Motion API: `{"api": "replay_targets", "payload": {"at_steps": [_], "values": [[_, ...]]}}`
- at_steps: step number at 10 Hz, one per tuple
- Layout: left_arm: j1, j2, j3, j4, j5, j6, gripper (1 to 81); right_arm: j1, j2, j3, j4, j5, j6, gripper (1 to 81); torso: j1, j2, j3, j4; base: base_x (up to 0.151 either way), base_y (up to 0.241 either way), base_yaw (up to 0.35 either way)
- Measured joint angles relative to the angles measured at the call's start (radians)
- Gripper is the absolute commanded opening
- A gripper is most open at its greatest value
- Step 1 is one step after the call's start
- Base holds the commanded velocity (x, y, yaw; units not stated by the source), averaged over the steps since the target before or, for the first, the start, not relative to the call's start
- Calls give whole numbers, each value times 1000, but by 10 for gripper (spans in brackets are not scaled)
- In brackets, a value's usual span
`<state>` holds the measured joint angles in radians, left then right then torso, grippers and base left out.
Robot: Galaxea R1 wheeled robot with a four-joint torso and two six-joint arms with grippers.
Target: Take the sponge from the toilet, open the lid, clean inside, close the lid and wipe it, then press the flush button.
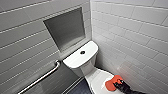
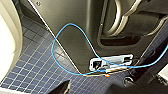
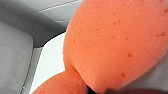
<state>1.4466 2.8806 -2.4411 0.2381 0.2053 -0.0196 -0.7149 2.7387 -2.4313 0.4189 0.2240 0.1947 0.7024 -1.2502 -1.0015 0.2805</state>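
The white toilet stands in the tiled corner with its lid down. The round dark flush button sits in the middle of the tank top. The red-orange sponge rests on the lid's right side, and my right gripper is shut on it, coming in from the lower right. In the right wrist view the sponge bulges close to the camera, squeezed, with the white lid behind it. My left gripper is open, low over the navy tiled floor.
A steel grab bar slants along the left wall below a recessed niche. The right wall stands close beside the toilet. A blue cable loops across the robot's dark base, and a white curved body borders the floor.
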Motion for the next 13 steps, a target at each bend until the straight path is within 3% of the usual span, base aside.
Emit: {"api": "replay_targets", "payload": {"at_steps": [2,4,8,13], "values": [[0,-1,0,0,0,0,811,-38,-5,13,-1,82,18,10,0,0,0,0,0,0,0],[0,-2,0,0,0,0,811,-62,-37,60,-4,109,32,10,0,0,0,0,0,0,0],[4,5,0,1,0,0,811,-131,-181,286,-4,131,32,10,0,0,0,0,0,0,0],[5,-3,4,1,0,0,811,-290,-238,357,-4,340,38,10,0,0,0,0,0,0,0]]}}
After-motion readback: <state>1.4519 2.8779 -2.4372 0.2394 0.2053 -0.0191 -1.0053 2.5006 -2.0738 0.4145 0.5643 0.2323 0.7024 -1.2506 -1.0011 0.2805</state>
